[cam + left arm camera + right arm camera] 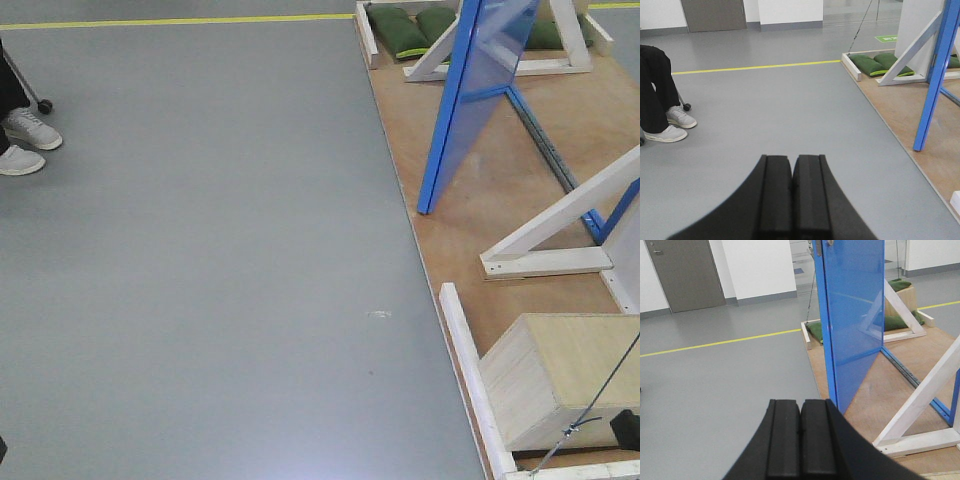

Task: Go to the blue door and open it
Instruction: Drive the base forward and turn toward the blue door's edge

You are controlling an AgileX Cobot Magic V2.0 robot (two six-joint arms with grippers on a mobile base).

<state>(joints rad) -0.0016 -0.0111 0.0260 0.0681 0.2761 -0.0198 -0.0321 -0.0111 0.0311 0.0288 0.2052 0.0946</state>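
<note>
Left hand (792,165) closed tight over grey floor (790,100), blue door (936,75) edge-on at right, white shoes (675,125) at left

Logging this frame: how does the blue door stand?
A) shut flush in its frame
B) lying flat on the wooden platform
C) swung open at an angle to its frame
C: the blue door stands upright at a clear angle to the blue floor rail of its frame, its free edge swung out over the wooden platform.

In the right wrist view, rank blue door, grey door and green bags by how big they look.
Blue door
Grey door
Green bags
The second stands farther off, so its true size is unsure.
</note>
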